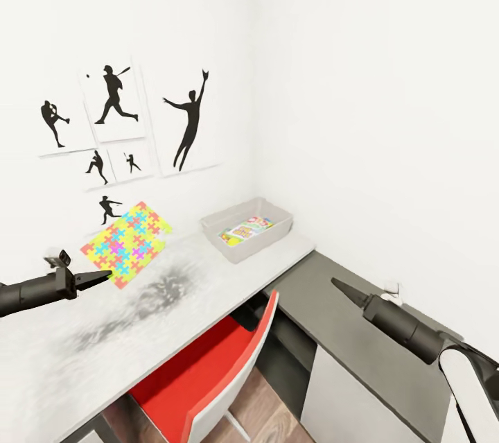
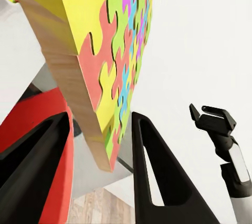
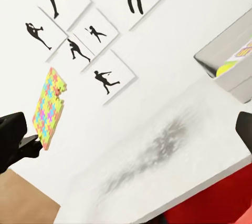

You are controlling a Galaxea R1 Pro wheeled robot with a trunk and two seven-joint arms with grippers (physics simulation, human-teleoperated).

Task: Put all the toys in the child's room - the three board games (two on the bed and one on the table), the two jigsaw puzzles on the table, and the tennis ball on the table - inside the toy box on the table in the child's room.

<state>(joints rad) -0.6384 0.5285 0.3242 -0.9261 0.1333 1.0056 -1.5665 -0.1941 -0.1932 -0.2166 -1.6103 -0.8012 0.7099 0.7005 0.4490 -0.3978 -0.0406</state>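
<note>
My left gripper (image 1: 97, 278) is clamped on the lower corner of a jigsaw puzzle (image 1: 127, 242), a thin flat rectangle of interlocking yellow, pink, blue and green pieces. I hold it in the air above the table (image 1: 180, 304), a long desk with a glossy white-grey top, in front of the white wall and its black athlete silhouette posters (image 1: 114, 103). The board stands tilted, with its patterned face towards my head camera. Up close, my two black fingers (image 2: 157, 176) straddle that corner, and its edge shows a pale wood-like backing under the coloured layer.

I judge the puzzle to be stiff and light, since it keeps flat while pinched at one corner only. Such a grip leaves it free to swing or twist, so a hold nearer the middle of an edge would be steadier.

The toy box (image 1: 274, 235), a shallow light grey tray with low sloping walls, sits at the far end of the desk, well apart from the puzzle. A brightly printed flat board game (image 1: 246, 229) lies inside it.

My right gripper (image 1: 339, 285) hovers over the lower dark grey side unit (image 1: 346, 332), its fingers wide apart on nothing. A red chair (image 1: 208, 377) is tucked under the desk.
</note>
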